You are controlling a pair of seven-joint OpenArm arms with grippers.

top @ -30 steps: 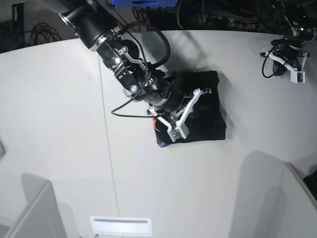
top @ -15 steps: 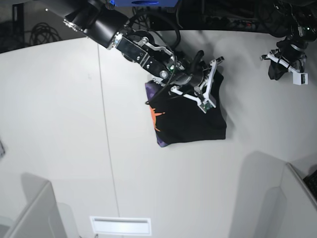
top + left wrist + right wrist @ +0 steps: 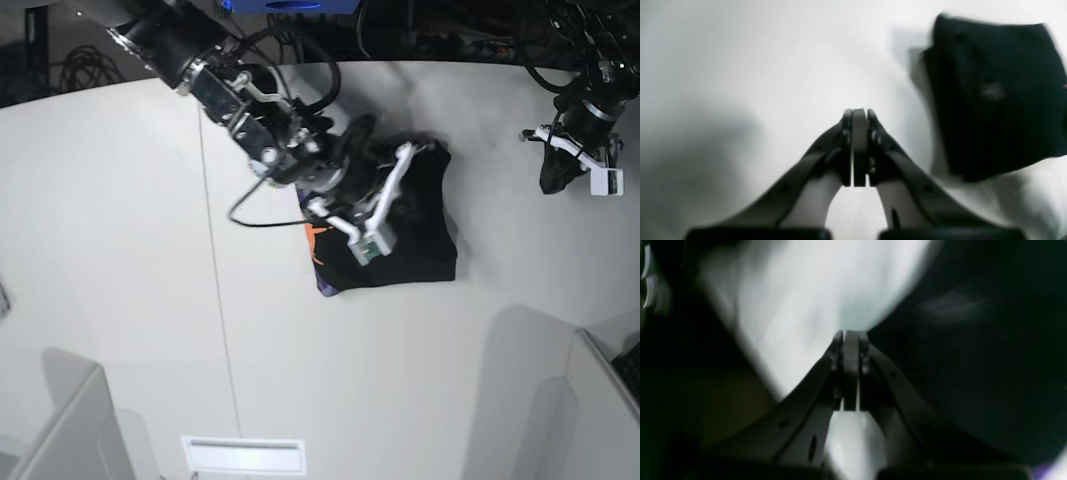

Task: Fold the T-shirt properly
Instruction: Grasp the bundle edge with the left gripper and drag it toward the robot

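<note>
1. From the base view we see the T-shirt [image 3: 405, 235] folded into a compact, roughly square black bundle near the middle of the white worktop [image 3: 110, 260], nearer its far edge than its near one.
2. Only the base view shows the orange and purple print, a narrow strip along the bundle's left edge; in the left wrist view the T-shirt [image 3: 993, 96] reads as a mostly plain, matte black block with soft, rounded corners.
3. In the base view the right gripper [image 3: 385, 205] sits over the bundle's left half; we cannot tell there whether it touches the cloth.
4. The right wrist view shows what the base view does not: the right gripper [image 3: 850, 336] has its dark, slotted fingers pressed flat together with nothing between them, dark cloth blurred to the right.
5. The left gripper [image 3: 578, 165] hangs over the far right corner of the worktop, well apart from the shirt.
6. The left wrist view shows the left gripper [image 3: 859, 115] likewise closed and empty, above smooth bare white surface, with the bundle off to the upper right.
</note>
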